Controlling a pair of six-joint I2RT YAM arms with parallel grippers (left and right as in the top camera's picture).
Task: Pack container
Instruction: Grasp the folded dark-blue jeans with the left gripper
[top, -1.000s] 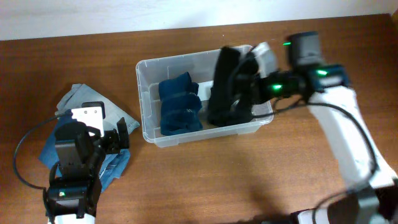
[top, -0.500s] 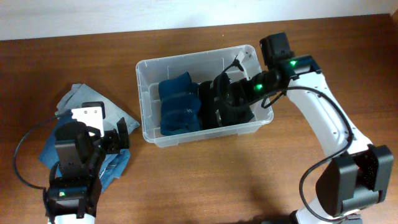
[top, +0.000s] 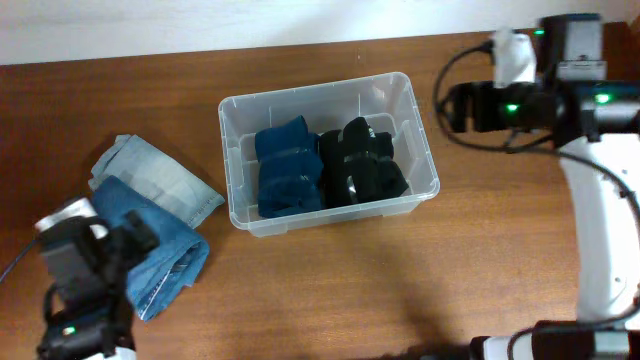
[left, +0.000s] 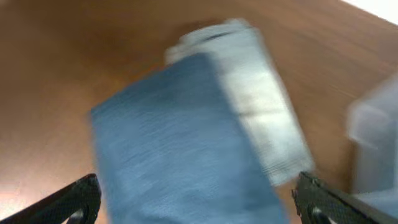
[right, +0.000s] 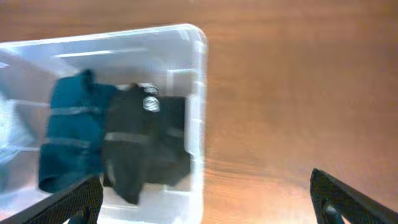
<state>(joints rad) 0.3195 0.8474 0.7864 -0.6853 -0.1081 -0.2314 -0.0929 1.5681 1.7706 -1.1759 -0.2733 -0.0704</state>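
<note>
White-shelled arms (top: 600, 220) with black joints, green lights (top: 510, 108), black cables (top: 452, 68), black fingers (left: 76, 198).

Plain brown wooden table (top: 330, 290), nothing fancy. Directly on it there's a folded darker blue denim piece (left: 180, 143) right ahead of the left gripper (left: 196, 202), lined up between its spread fingers. A paler folded denim piece (left: 255, 93) lies just past it, and the two are touching. The clear container (right: 198, 124) rests on the wood ahead of the right gripper (right: 205, 199), off to one side, with bare wood on the other.
</note>
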